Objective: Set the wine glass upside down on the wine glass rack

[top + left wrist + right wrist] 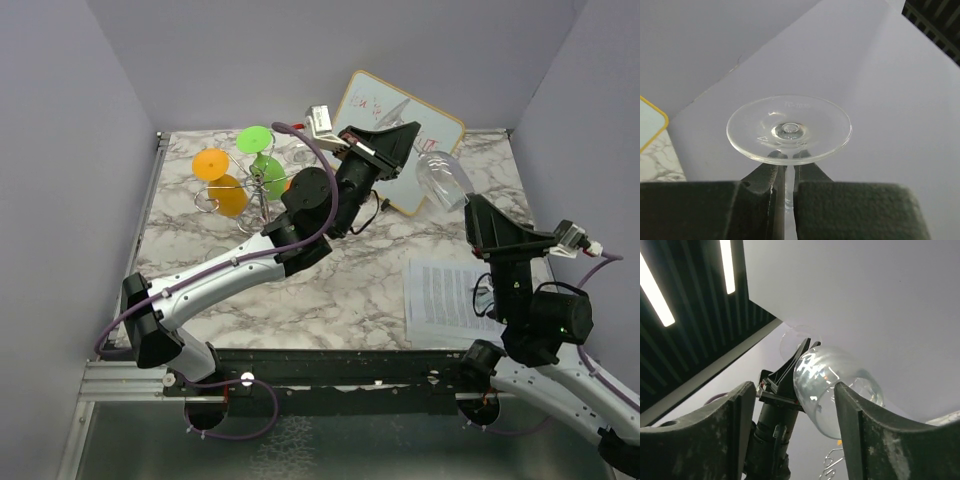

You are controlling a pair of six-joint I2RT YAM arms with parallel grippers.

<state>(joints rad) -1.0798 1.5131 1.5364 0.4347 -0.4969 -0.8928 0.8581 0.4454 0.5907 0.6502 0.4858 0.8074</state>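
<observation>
Looking down from the top camera first: holds the wine glass (445, 182) in the air with the left gripper (408, 140), above the back right part of the marble table (330, 290) and well apart from the wine glass rack (258, 188). Lies slanted there — narrow end up-left at the left gripper, open mouth down-right toward the nearby right gripper (475, 210). Finds the rack at the back left of the table, loaded with a green glass (255, 138) and an orange glass (212, 164), feet up. Finds also a whiteboard (375, 100) with yellow frame leaning at the back wall, and a printed sheet (450, 300) flat near the right front edge.

Turning to the left wrist: pinches the thin stem (787, 192) between the left fingers (855, 210), clenched on it with no gap at either side. Shows the round foot (789, 129) just past the tips, flat face turned to the camera and somewhat upward; hides the rest of the glass below the fingers.

Turning to the right wrist: spreads the right fingers (735, 430) wide, released, with the bowl (825, 390) between them and nearer to the finger at the right of the picture — cannot tell whether touching it. Points the mouth toward this camera and the foot away and higher, so runs the long axis from low and near to high and far, tilted. Shows behind the bowl the left gripper closed on the stem, and at the bottom edge a bit of curled wire of the rack.
</observation>
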